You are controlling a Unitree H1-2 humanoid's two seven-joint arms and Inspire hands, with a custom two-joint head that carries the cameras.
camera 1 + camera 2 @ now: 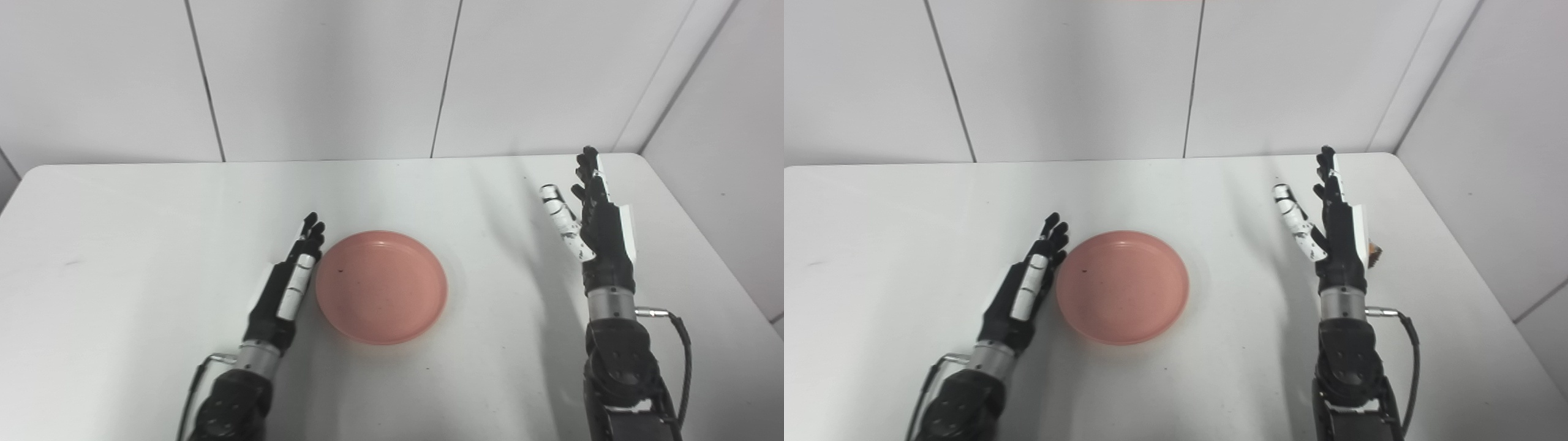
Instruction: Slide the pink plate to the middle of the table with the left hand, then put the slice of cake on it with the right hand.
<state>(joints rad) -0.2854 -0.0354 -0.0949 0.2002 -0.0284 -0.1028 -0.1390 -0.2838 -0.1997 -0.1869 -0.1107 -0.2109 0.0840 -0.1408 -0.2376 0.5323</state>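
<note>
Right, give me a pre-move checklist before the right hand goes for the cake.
1. Pink plate near the middle of the table: ok.
2. Plate empty, apart from a few dark specks: ok.
3. Left hand clear of the plate: not ok; it is turned on its side beside the plate's left rim, touching or nearly so.
4. Right hand empty, fingers apart: ok, it is raised above the table's right side.
5. Slice of cake located: cannot tell fully; only a brown sliver shows behind the right hand in the right eye view, hidden in the left eye view.
6. Path between right hand and plate free of things: ok.
</note>
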